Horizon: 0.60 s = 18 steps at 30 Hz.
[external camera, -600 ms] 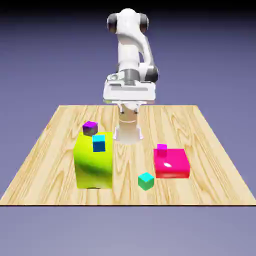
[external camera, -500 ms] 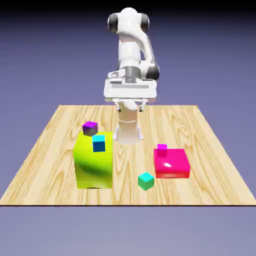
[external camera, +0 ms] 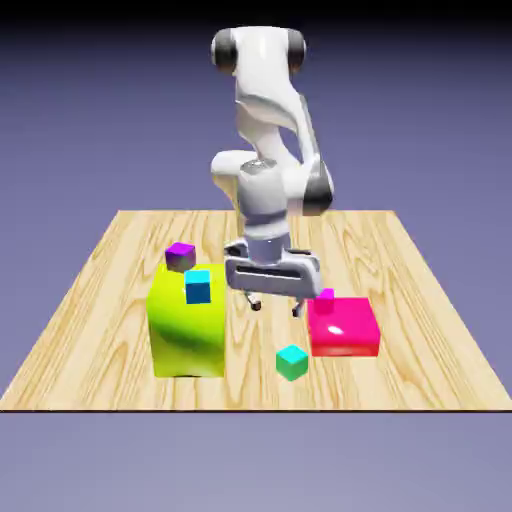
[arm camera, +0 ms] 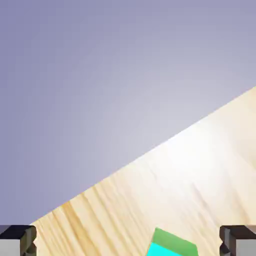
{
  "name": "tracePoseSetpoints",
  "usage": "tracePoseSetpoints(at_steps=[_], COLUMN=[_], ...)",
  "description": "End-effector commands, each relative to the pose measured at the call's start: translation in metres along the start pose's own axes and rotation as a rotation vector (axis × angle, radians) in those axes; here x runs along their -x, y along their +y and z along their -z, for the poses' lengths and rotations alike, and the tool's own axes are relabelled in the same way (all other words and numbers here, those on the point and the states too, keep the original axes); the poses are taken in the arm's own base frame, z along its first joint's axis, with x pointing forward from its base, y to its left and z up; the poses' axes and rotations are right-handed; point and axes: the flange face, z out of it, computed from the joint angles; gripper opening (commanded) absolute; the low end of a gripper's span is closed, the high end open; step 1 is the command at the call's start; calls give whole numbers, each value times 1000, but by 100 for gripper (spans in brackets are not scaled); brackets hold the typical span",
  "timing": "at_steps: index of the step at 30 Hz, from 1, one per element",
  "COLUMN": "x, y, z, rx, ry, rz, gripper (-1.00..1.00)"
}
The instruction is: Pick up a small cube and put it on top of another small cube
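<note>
gripper hangs low over the table, jaws spread wide, nothing between them. in the hand view both fingertips sit at the far bottom corners, well apart, with bare wood between.

small cube rests alone on the wood, toward the near edge, between the yellow-green block and the red slab, touching neither. from the gripper it lies forward, nearer the camera, and a shade toward the exterior view's right. in the hand view the same cube just pokes in at the bottom edge, between the tips, a little nearer the right one.

judgement: gripper not yet over it; the reach needs to go further out toward the near edge, then down. cube sits turned a little on the table, so the wrist may need a small twist to meet flat faces.

three other small cubes about: a pink cube on the red slab, a blue cube on the yellow-green block, a purple-topped cube on its back edge.
</note>
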Motion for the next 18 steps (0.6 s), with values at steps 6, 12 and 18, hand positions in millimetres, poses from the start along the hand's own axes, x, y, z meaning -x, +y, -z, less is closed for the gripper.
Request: tracePoseSetpoints(at_steps=[6,12,18], x=[-6,-5,-8], y=[24,42,35], z=[-84,-149,-115], rx=[255,270,270], ry=[-142,-137,-138], rz=[-249,-257,-257], gripper=[0,0,-100])
